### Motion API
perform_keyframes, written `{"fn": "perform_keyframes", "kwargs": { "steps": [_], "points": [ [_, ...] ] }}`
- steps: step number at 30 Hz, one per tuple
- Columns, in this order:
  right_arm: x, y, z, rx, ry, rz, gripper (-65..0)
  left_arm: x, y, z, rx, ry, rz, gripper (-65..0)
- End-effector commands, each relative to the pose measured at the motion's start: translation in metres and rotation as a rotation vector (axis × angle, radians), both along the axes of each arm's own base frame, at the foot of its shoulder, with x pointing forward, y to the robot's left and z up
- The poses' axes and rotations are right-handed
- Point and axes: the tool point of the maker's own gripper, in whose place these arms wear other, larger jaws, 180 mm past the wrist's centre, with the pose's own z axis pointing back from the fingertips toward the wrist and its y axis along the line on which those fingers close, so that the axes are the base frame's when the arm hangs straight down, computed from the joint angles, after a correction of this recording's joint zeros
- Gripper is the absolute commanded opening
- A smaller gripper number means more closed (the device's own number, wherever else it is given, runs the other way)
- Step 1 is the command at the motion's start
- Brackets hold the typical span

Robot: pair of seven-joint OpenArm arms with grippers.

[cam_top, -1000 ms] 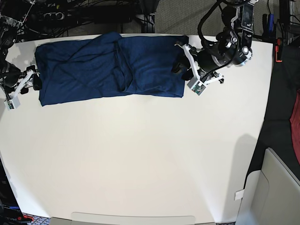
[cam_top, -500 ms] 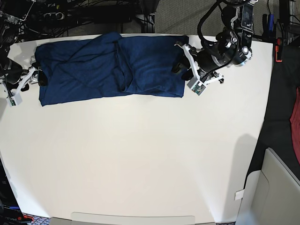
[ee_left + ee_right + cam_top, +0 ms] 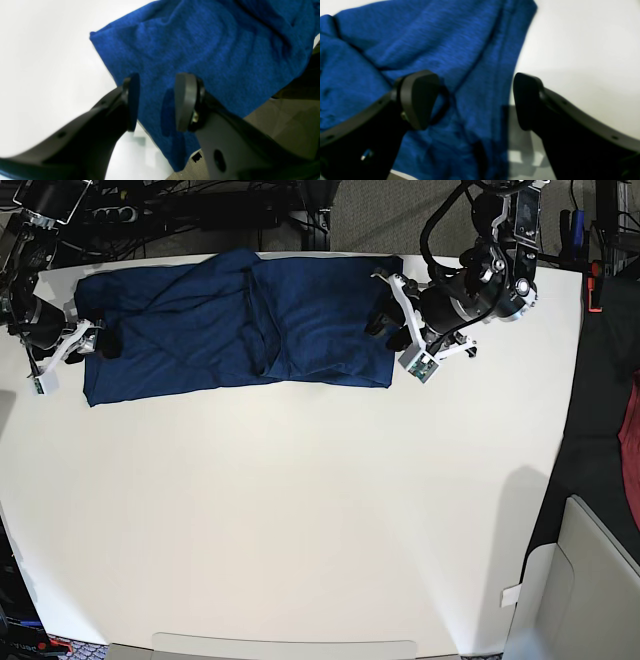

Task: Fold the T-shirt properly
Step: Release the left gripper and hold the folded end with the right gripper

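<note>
Base view shows the dark blue T-shirt [image 3: 320, 320] along the table's [image 3: 290, 510] far edge, partly blocked by the left claw [image 3: 389, 325] and right claw [image 3: 93, 345], both released; red cloth [image 3: 634, 450] lies beyond the table's side.

In both wrist views, the dark blue shirt [image 3: 330, 320] runs past the picture's edges. The right gripper's fingers [image 3: 420, 100] are blurred and hide part of the fabric.

One blue shirt [image 3: 330, 320], two robot arms [image 3: 490, 270], one white table [image 3: 290, 510].
</note>
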Motion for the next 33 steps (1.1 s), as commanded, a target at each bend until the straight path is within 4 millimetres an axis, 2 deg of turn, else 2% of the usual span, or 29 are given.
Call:
{"fn": "perform_keyframes", "kwargs": {
  "steps": [1, 7, 17, 20, 24, 26, 27, 30, 33],
  "points": [
    [-0.008, 0.004, -0.007, -0.009, 0.053, 0.021, -15.8, 0.005, -0.002, 0.009, -0.016, -0.036, -0.003, -43.9],
    [-0.017, 0.028, -0.011, 0.019, 0.09, 0.068, -15.8, 0.005, -0.002, 0.009, -0.016, -0.036, -0.003, -43.9],
    [-0.02, 0.049, -0.005, 0.131, 0.065, 0.085, -16.6, 0.005, -0.002, 0.009, -0.016, -0.036, -0.003, -43.9],
    [-0.018, 0.053, -0.003, 0.148, 0.053, 0.089, -25.8, 0.005, -0.002, 0.009, -0.016, -0.036, -0.003, -43.9],
    [-0.016, 0.064, -0.003, 0.183, 0.041, 0.089, -49.2, 0.005, -0.002, 0.009, -0.016, -0.036, -0.003, -43.9],
    [-0.013, 0.065, -0.003, 0.188, 0.034, 0.087, -57.7, 0.005, -0.002, 0.009, -0.016, -0.036, -0.003, -43.9],
    [-0.008, 0.065, 0.0, 0.187, 0.022, 0.085, -59.8, 0.005, -0.002, 0.009, -0.016, -0.036, -0.003, -43.9],
    [0.001, 0.061, 0.007, 0.187, -0.006, 0.074, -60.4, 0.005, -0.002, 0.009, -0.016, -0.036, -0.003, -43.9],
    [0.011, 0.048, 0.018, 0.184, -0.06, 0.027, -60.5, 0.005, -0.002, 0.009, -0.016, -0.036, -0.003, -43.9]
  ]
}}
